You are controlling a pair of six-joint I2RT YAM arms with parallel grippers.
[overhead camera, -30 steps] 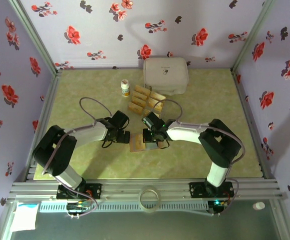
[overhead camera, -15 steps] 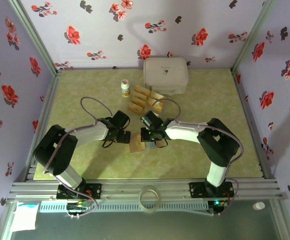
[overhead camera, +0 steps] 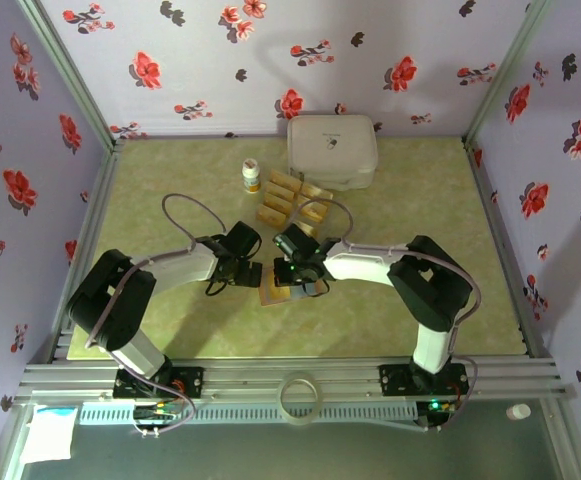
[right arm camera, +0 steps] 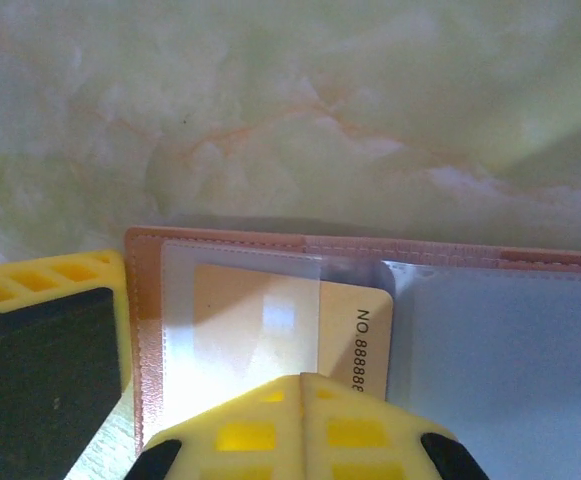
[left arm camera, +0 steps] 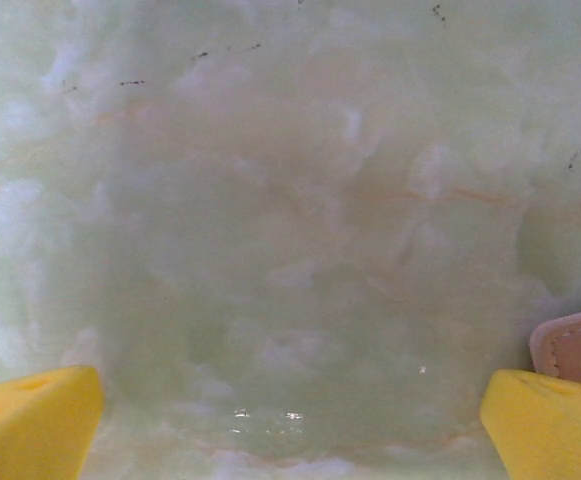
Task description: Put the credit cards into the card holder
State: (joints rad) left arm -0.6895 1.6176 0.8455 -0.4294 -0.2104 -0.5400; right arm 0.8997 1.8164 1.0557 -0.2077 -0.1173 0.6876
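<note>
Reading "NO. 8888" on the credit card (right arm camera: 355, 320) half inside the card holder (right arm camera: 220, 240), right gripper (right arm camera: 303, 400) pinched closed. Meanwhile the left gripper (left arm camera: 290, 410) is spread wide over the green marbled table (left arm camera: 290, 200).

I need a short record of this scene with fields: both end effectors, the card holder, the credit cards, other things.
left end effector: open, above bare table, beside a corner of the card holder
right end effector: shut, tips together over the gold credit card
card holder: lying open, that card partly inside a clear pocket
loose credit cards: grouped in front of the white box
other: small bottle left of that group
</note>
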